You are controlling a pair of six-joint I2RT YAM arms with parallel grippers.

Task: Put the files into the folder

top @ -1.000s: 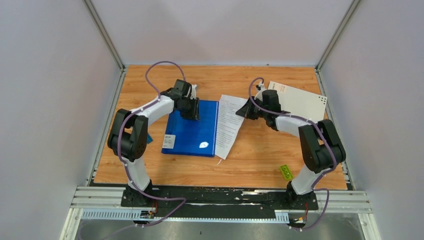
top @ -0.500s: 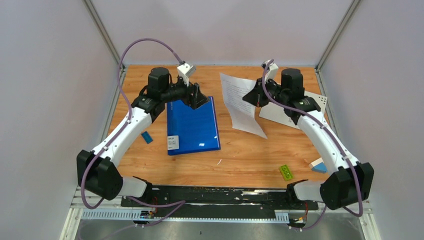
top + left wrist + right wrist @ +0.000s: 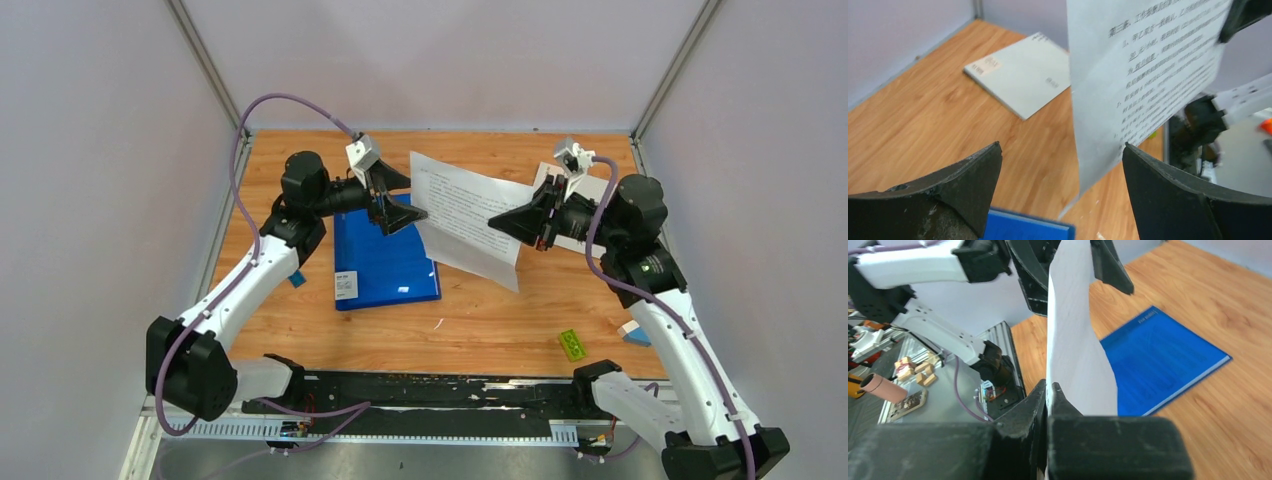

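White printed paper sheet [image 3: 465, 218], thin and dense with black text, hangs in the air at the centre of the top view, clear of the wooden table [image 3: 500, 320]. The right gripper [image 3: 500, 222] is clamped on the sheet's right edge. Its wrist view shows both jaws pressed together on the paper, which rises away from them almost edge-on [image 3: 1068, 340].

The sheet spans from that grip toward the left gripper [image 3: 405, 200], which sits at the paper's opposite, left edge with its fingers [image 3: 973, 185] spread wide and grasping nothing. In the left wrist view the sheet's lower corner [image 3: 1098, 150] hangs between the two fingers, closer to the one at the right of the frame, and touches neither. The left arm is thus the nearer one to the free edge, and closing there looks like the coming move.

A flat blue rectangular folder [image 3: 385, 265] lies closed on the table directly below the left gripper, left of centre.

Whether the clamp holds one sheet or two cannot be told, since no second sheet shows separately. A stiff pale grey cover [image 3: 1020, 75] lies flat near the back; in the top view the right arm hides most of it. The folder's opening edge is not discernible.
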